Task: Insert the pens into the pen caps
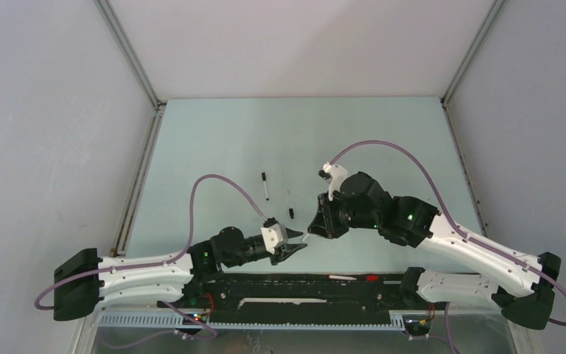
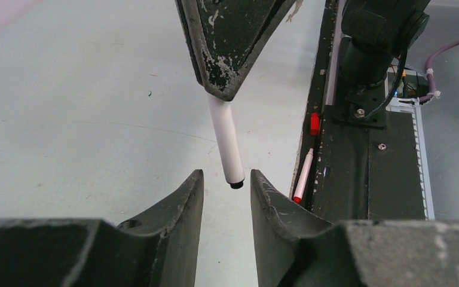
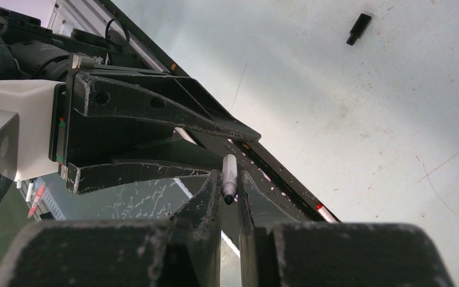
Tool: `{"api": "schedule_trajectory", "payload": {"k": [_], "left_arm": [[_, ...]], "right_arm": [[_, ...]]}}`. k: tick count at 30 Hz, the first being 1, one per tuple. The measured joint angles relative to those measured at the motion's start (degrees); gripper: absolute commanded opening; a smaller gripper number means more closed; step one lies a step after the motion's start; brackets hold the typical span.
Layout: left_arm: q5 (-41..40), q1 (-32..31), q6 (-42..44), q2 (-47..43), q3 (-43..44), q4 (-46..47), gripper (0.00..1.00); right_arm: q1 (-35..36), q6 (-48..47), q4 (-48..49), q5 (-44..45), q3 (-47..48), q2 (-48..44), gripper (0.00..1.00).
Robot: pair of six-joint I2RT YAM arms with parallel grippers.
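Left wrist view is showing me the right claw (image 2: 229, 89) pinching a white pen (image 2: 226, 140) by its upper end. Its dark tip is hanging between the fingers of my left claw (image 2: 226, 176), which are standing apart and not touching it. I am seeing a loose cap (image 3: 358, 28) lying on the table (image 1: 214, 147) nearby, and a capped pen (image 1: 265, 186) lying farther out.
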Motion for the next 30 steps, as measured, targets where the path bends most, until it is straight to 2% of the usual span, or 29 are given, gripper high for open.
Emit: {"api": "schedule_trajectory", "payload": {"k": [13,16,18,19,21,22,24,26,30], "left_arm": [[-0.04,-0.39,-0.09,0.52,0.0,0.46,0.28],[-0.07,-0.44,-0.15,1.01,0.0,0.57,0.2],[-0.09,-0.52,-0.28,1.31,0.04,0.55,0.04],[-0.26,-0.61,-0.39,1.46,0.04,0.5,0.01],[-1.01,-0.61,-0.83,1.62,0.07,0.44,0.0],[-1.33,-0.61,-0.94,1.66,0.11,0.39,0.0],[-1.66,-0.63,-1.07,1.88,0.22,0.39,0.0],[-1.92,-0.63,-1.25,2.16,0.33,0.42,0.0],[-2.08,-0.63,-2.49,2.67,0.42,0.42,0.0]], "right_arm": [[0.5,0.0,0.37,0.0,0.0,1.01,0.0],[0.74,0.0,0.46,0.0,0.0,1.55,0.0],[0.83,-0.02,0.5,0.04,0.0,1.77,0.0],[0.83,-0.02,0.5,0.04,0.0,1.81,0.0],[0.85,-0.07,0.37,0.15,0.0,1.81,0.0],[0.87,-0.09,0.37,0.24,0.0,1.81,0.04],[0.87,-0.37,0.37,0.26,0.0,1.81,0.32],[0.87,-0.44,0.44,-0.11,0.0,1.81,0.51],[1.27,-1.36,2.1,-0.9,0.0,1.18,0.67]]}}
